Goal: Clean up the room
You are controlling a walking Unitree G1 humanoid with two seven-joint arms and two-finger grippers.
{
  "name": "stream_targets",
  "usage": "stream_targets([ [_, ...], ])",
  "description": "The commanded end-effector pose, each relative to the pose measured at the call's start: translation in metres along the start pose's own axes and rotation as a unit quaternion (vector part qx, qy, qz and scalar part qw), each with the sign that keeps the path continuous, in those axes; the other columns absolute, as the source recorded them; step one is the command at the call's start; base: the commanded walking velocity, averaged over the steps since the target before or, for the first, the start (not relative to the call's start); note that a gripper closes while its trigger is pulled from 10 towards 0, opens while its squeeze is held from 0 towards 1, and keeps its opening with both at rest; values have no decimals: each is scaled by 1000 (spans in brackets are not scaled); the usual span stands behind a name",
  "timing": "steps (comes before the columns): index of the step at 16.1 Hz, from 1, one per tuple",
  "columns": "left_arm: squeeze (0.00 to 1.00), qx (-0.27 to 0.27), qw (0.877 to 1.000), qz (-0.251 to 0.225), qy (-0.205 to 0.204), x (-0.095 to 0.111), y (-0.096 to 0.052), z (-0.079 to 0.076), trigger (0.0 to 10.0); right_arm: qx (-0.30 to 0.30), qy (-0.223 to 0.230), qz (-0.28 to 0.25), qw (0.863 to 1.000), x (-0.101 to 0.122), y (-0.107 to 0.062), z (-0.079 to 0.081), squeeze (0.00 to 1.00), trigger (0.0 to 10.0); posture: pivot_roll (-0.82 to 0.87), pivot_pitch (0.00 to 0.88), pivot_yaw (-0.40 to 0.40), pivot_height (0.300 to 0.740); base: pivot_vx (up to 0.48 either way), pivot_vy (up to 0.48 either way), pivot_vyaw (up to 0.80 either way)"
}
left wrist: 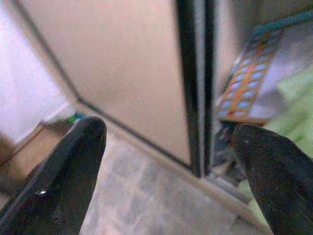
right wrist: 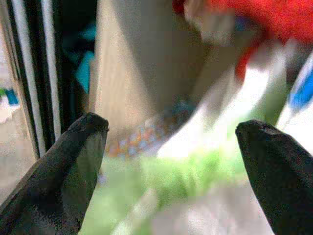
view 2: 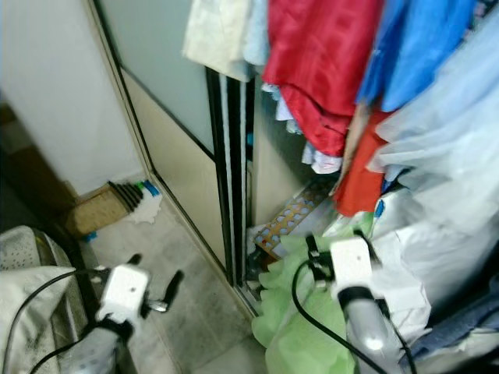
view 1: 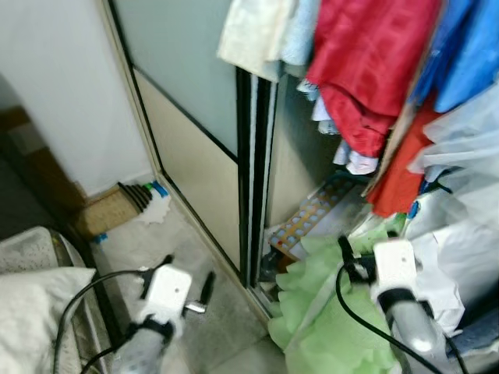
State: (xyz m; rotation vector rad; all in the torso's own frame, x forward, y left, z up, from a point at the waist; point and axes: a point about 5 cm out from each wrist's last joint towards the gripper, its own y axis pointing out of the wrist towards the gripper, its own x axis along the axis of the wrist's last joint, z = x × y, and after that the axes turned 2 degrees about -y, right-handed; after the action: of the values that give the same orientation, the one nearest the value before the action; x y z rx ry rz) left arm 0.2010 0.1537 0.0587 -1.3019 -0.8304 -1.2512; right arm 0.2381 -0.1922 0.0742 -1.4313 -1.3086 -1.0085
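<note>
Right gripper (view 1: 352, 251), fingers spread and empty, hovers over green cloth (view 1: 327, 312), probably nearer than left gripper (view 1: 187, 276), also spread.

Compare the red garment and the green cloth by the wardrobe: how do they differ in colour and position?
The red garment hangs high in the open wardrobe; the green cloth lies crumpled low at the wardrobe's foot. The garment is deep red, the cloth pale green. The right claw is over the cloth, not the garment. Both are fabric.

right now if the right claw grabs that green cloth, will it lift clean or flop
The green cloth lies crumpled in ruffled folds, so it will probably flop and drape. It looks thin and likely light. It spills from the wardrobe onto the floor, so part may drag. The open right claw hovers above it.
</note>
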Motion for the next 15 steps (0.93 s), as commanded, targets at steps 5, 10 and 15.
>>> stream_targets([
  [5, 0, 70, 996, -44, 19, 20, -1, 47, 10000, -15, -18, -47, 999, 18, 10, -19, 0, 10000, 17, 90, -18, 740, 0, 0, 0],
  [10, 0, 94, 995, -34, 7, 17, -12, 40, 10000, -8, 28, -28, 999, 23, 9, -7, 0, 10000, 12, 104, -56, 740, 0, 0, 0],
  [15, 0, 65, 994, -66, 52, 38, 10, 36, 10000, -12, 32, -41, 999, 30, 20, 6, 0, 10000, 35, 82, -19, 740, 0, 0, 640],
])
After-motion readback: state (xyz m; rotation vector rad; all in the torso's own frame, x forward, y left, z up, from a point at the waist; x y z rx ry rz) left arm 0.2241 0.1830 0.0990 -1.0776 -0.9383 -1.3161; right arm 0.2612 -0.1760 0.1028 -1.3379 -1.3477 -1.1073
